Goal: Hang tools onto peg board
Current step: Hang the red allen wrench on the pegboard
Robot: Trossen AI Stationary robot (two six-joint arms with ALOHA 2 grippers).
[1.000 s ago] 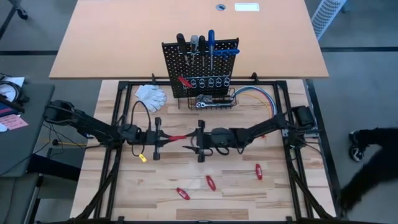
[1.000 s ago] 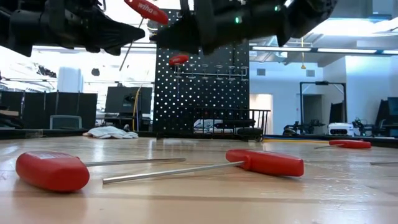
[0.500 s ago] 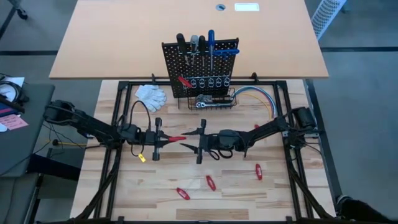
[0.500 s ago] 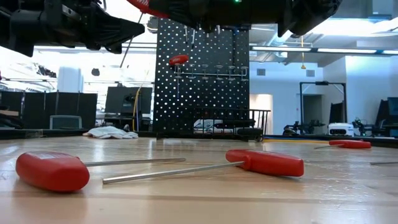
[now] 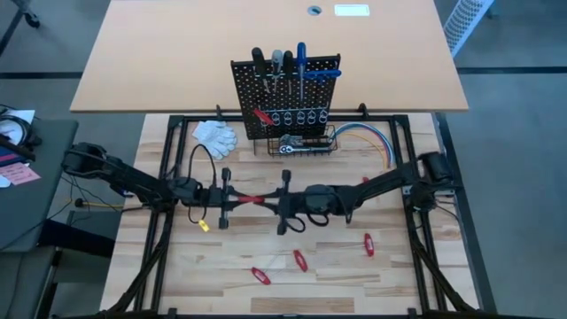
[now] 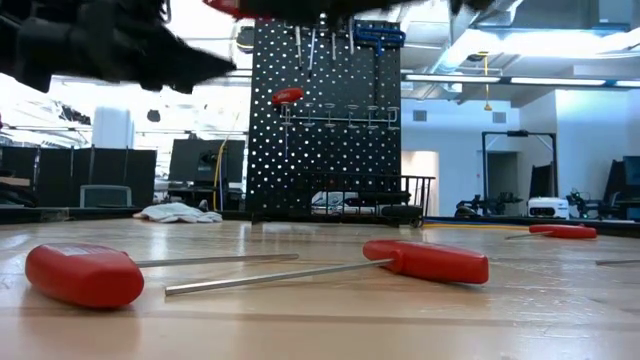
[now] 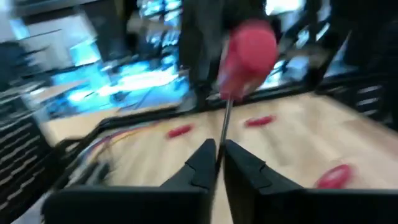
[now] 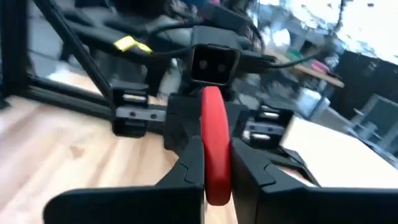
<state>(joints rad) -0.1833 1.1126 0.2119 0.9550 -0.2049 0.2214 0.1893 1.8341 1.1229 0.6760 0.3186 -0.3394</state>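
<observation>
Both grippers meet above the table's middle. Left gripper is closed on the metal shaft of a red-handled screwdriver; right gripper is clamped on that tool's red handle, facing the left one. Peg board stands upright at the far edge, with several long screwdrivers hanging at its top and one red-handled tool on its face. Wire basket at its base holds a chrome ratchet wrench. Three red-handled screwdrivers lie near the front edge, well apart. White gloves and coloured cables flank the board. Another red-handled tool lies on the wood beside the right arm.
</observation>
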